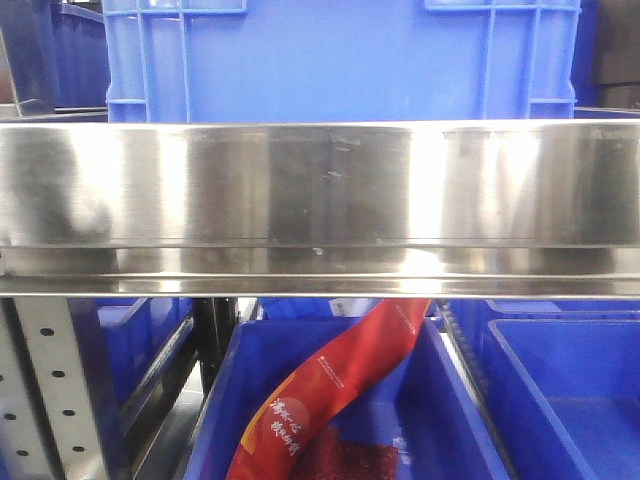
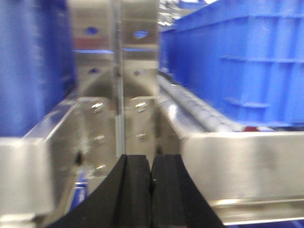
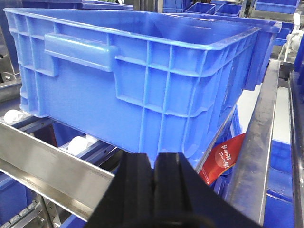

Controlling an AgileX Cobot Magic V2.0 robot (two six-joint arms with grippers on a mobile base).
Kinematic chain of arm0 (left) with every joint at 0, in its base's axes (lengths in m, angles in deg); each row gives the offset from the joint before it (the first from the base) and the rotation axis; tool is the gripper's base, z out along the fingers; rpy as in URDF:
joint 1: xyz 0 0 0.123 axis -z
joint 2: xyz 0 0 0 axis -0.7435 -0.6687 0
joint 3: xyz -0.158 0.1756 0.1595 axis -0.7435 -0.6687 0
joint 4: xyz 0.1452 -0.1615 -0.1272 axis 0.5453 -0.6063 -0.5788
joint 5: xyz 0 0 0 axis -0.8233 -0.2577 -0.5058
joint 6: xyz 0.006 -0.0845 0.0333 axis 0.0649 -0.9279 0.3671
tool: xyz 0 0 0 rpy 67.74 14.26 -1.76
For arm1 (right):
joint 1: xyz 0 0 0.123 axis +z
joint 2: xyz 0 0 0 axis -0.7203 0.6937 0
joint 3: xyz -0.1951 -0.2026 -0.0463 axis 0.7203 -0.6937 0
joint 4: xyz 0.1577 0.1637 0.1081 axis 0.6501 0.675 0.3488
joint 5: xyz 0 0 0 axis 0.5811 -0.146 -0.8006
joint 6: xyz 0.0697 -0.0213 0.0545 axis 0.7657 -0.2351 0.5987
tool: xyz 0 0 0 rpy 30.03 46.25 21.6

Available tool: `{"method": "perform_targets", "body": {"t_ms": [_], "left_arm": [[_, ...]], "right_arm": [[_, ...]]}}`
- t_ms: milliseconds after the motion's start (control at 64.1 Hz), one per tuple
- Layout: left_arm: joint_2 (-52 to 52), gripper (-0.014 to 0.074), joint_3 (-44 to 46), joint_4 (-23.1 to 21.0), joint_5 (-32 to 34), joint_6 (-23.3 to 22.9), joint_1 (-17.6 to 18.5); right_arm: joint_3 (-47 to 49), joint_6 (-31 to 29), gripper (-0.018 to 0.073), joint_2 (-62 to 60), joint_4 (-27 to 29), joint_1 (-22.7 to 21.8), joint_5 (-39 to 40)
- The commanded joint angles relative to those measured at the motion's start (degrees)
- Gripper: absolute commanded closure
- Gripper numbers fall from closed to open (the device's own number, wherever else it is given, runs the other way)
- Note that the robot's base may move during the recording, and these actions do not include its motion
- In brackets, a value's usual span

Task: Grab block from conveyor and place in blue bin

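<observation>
The block and the conveyor are out of view. A large blue bin (image 3: 142, 71) sits on a roller shelf, seen close in the right wrist view; its front wall (image 1: 340, 60) rises above a steel rail in the front view, and its side (image 2: 237, 61) shows in the left wrist view. My right gripper (image 3: 154, 164) is shut with nothing between its black pads, just below and in front of the bin's near corner. My left gripper (image 2: 151, 164) is also shut and holds nothing, pointing at a steel upright (image 2: 118, 71) between bins.
A wide steel shelf rail (image 1: 320, 210) crosses the front view. Below it stand more blue bins (image 1: 560, 390), one holding a red packet (image 1: 340, 390), whose end (image 3: 225, 159) also shows under the bin. White rollers (image 3: 80, 142) carry the big bin. Another blue bin (image 2: 28, 61) stands left.
</observation>
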State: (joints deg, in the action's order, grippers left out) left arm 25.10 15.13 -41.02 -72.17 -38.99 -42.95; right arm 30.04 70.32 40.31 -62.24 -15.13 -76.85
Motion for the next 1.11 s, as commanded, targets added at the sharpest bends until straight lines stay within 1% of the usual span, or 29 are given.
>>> {"method": "perform_targets", "body": {"t_ms": [0,31,109,967,1014,1092], "left_arm": [[1.15,0.0707,-1.01,-0.28,4.10,-0.39,-1.75],[1.15,0.0707,-1.01,-0.28,2.19,-0.39,-2.22],[1.15,0.0707,-1.01,-0.28,2.36,-0.39,-2.70],[1.15,0.0707,-1.01,-0.28,2.86,-0.39,-2.69],[1.15,0.0707,-1.01,-0.28,2.86,-0.39,-2.69],[1.15,0.0707,-1.01,-0.28,2.86,-0.39,-2.69]], "right_arm": [[-0.06,-0.23,0.0721,-0.29,-0.27,0.05,1.72],[-0.06,-0.23,0.0721,-0.29,-0.27,0.05,1.72],[-0.06,-0.23,0.0721,-0.41,-0.27,0.05,1.71],[-0.06,-0.23,0.0721,-0.55,0.26,0.05,2.47],[-0.06,-0.23,0.0721,-0.79,0.65,-0.50,2.47],[-0.44,-0.23,0.0721,-1.89,1.59,-3.43,2.85]]}}
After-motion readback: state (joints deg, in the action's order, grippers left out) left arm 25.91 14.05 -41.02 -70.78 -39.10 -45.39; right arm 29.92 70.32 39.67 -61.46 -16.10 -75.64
